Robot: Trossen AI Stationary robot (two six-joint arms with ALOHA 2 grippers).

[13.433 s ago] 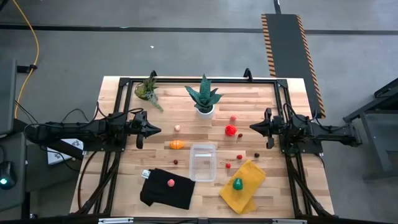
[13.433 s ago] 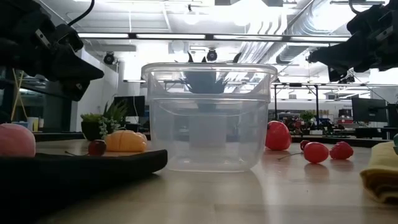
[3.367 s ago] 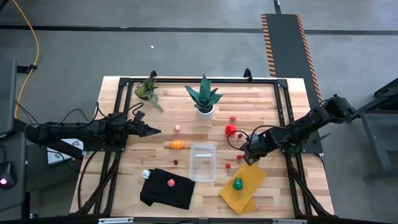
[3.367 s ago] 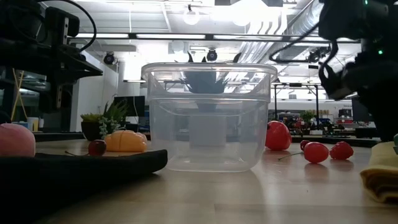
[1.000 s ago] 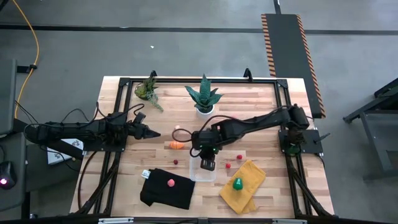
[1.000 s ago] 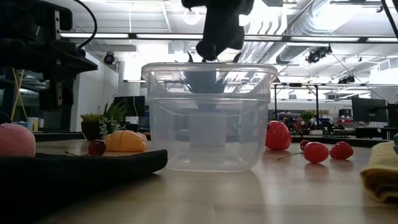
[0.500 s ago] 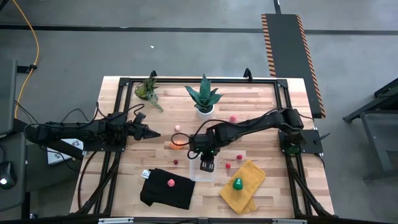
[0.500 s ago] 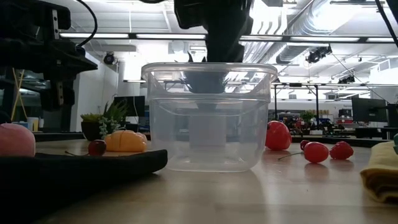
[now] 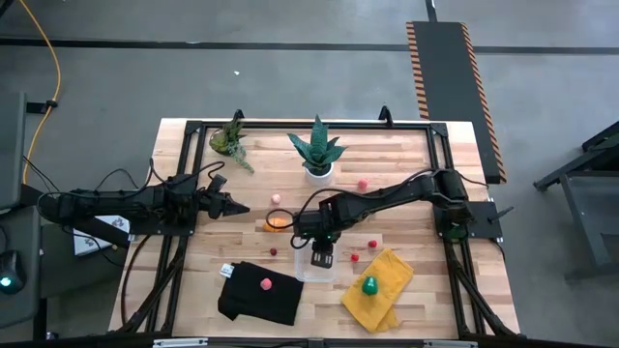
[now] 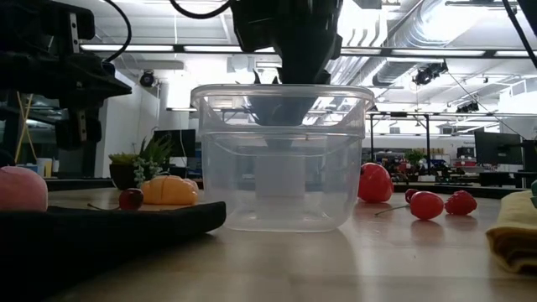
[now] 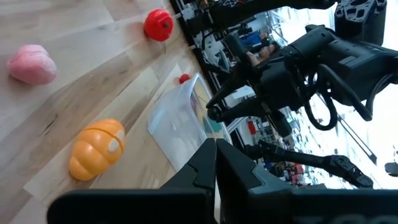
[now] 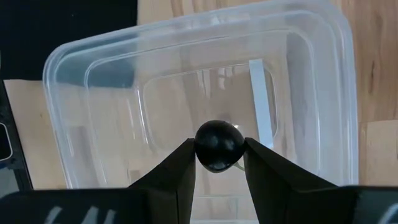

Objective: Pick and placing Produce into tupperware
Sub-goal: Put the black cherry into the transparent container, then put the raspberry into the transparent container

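Reaching across the centre of the worktop (image 9: 406, 145), the right claw (image 9: 320, 253) hangs just over the clear tupperware (image 9: 315, 251), lower centre of the high view. Right wrist view: both fingers (image 12: 180, 168) pinch a small black fruit (image 12: 218, 145), round and glossy, directly above the container's bare floor; not yet released.

Change vs. half a second ago: arm practically unmoved over the tub; in the low view the dark wrist body now fills more of the space above the rim (image 10: 281, 91). Change vs. the earliest frame: right arm then parked at right edge of frame, now extended to centre.

Left claw (image 9: 240, 205) sits left of centre, fingers shut together and empty, as it was a second ago.

Remaining produce on the wood:
- orange piece (image 9: 277, 223), upper left of the tub, partly shaded by the arm
- pink piece (image 9: 276, 198) above it
- small red pieces (image 9: 355, 257) right of the tub
- green piece (image 9: 368, 285) on the yellow cloth (image 9: 382, 300)
- pink piece (image 9: 265, 283) on the black cloth (image 9: 251, 300)
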